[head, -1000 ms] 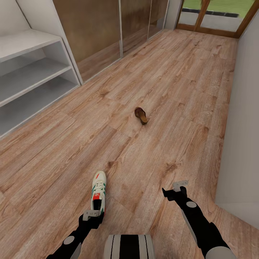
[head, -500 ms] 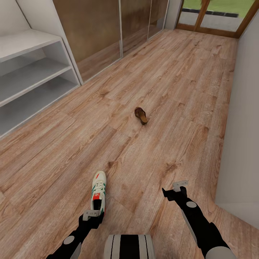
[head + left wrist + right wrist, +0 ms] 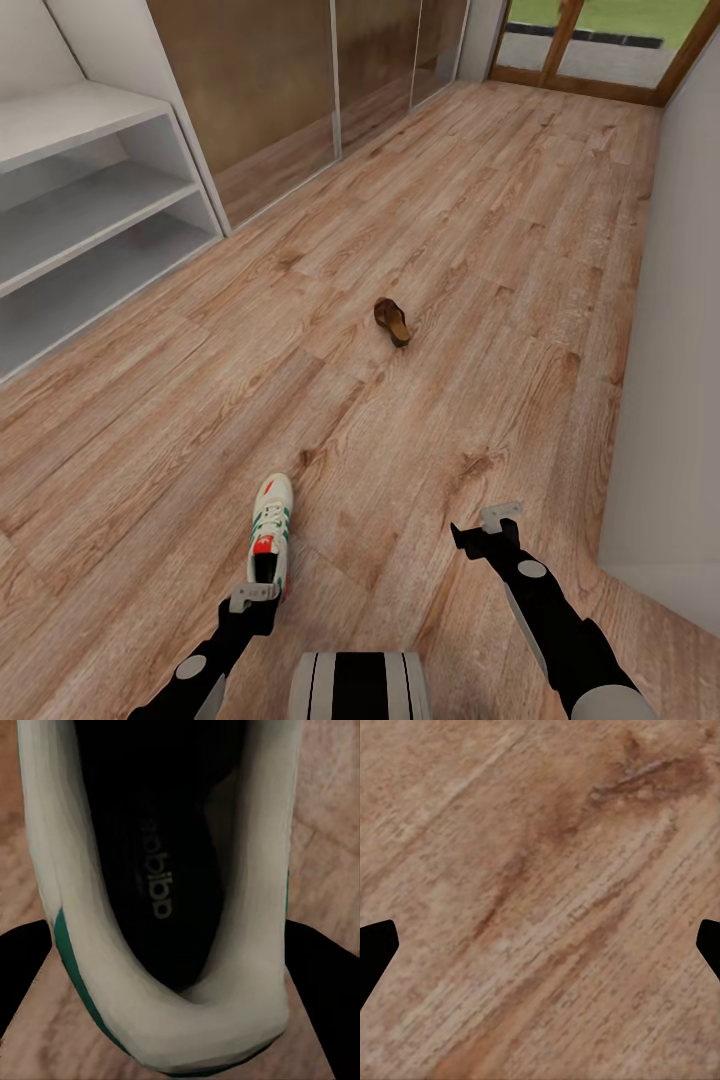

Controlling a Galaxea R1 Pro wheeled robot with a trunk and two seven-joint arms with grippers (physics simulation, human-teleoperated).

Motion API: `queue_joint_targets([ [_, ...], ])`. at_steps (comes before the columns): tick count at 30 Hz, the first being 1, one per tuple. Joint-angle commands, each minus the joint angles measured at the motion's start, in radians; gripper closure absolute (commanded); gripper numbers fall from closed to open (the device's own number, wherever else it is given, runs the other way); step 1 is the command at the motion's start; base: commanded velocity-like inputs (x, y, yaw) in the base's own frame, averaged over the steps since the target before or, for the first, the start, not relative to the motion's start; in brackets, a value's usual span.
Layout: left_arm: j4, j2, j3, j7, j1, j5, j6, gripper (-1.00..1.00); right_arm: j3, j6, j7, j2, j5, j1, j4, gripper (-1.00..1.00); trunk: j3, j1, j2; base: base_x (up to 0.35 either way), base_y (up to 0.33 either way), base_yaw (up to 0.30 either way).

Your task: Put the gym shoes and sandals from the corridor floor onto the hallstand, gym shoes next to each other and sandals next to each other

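The left tool (image 3: 257, 597) sits closed on the heel of the gym shoe (image 3: 270, 528) on the corridor floor (image 3: 450, 250). Right tool (image 3: 497, 522) hangs released, off to the shoe's side.

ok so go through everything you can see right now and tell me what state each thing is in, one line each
gym shoe: upright on the floor, heel at the left gripper, not lifted.
sandal: on the floor farther down the corridor, untouched.
hallstand: visible shelves hold no shoes.
left gripper: closed on the shoe's heel.
right gripper: open, holding nothing, over bare floor.
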Motion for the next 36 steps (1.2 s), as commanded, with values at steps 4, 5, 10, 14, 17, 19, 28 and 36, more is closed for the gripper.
queue_joint_targets([
  [4,-0.002,0.0,0.009,-0.007,0.0,-0.006,-0.002,1.0,-0.001,0.005,0.006,0.001,0.01,0.0,0.002,-1.0,-0.001,0.0,0.0,0.0,0.0,0.0],
  [5,-0.002,0.0,0.009,-0.007,0.0,-0.006,-0.002,1.0,0.0,0.005,0.006,0.004,0.01,0.0,0.004,-1.0,-0.001,0.0,0.0,0.0,0.0,0.0],
  [10,-0.004,0.0,0.009,-0.007,0.0,-0.006,-0.002,1.0,-0.001,0.005,0.006,0.035,0.011,0.001,0.006,-1.0,-0.001,0.0,0.0,0.0,0.0,0.0],
  [14,-0.005,0.0,0.009,-0.006,0.0,-0.005,-0.003,1.0,-0.001,0.005,0.005,0.043,0.012,0.001,0.006,-1.0,-0.001,0.0,0.0,0.0,0.0,0.0],
  [17,-0.006,-0.001,0.008,-0.006,-0.001,-0.005,-0.003,1.0,-0.002,0.005,0.005,0.043,0.012,0.001,0.005,-1.0,-0.001,0.0,0.0,0.0,0.0,0.0],
  [19,-0.006,-0.001,0.008,-0.006,-0.001,-0.005,-0.003,1.0,-0.002,0.005,0.005,0.043,0.012,0.001,0.005,-1.0,-0.001,0.0,0.0,0.0,0.0,0.0],
  [28,-0.006,-0.001,0.008,-0.006,-0.001,-0.005,-0.002,1.0,-0.002,0.005,0.005,0.044,0.012,0.001,0.005,-1.0,0.015,-0.002,0.001,0.0,0.0,0.0],
  [36,-0.009,-0.001,0.008,-0.005,-0.001,-0.005,-0.002,1.0,-0.002,-0.003,0.005,0.043,0.012,0.001,0.005,-1.0,0.046,-0.006,0.003,0.0,0.0,0.0],
])
